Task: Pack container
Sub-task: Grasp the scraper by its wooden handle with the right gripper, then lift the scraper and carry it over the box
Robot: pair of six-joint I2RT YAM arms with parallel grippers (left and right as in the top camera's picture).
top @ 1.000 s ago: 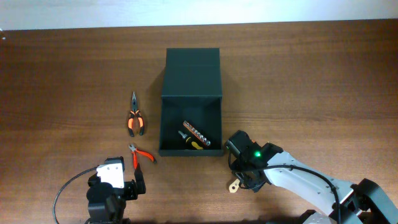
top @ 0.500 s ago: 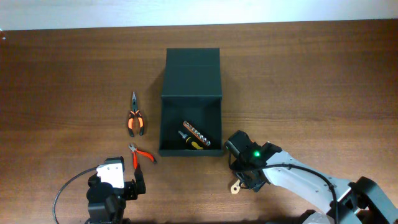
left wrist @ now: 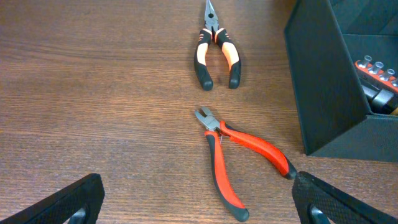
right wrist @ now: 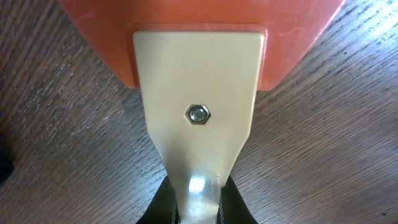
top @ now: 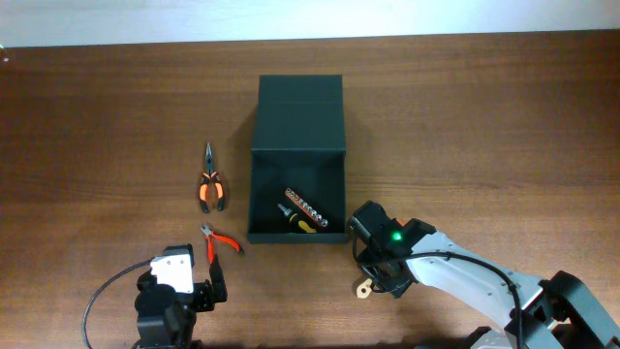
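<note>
On the wooden surface [top: 97,116] the open dark green container [top: 298,116] stands just ahead-left of my right end effector [right wrist: 194,208], which pinches a cream-handled, orange-headed scraper [right wrist: 198,93] by its handle, so I judge I am mid-transfer and must next lift it over the near wall, my left end effector [left wrist: 196,186] spread and idle.

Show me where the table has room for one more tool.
Free: the brown wooden table left of the orange-and-black needle-nose pliers, and the stretch right of the dark green rectangular cardboard box. Crowded: the box's left side, where pliers and red-handled cutters lie, and the near edge, taken by the left arm and right arm.
</note>
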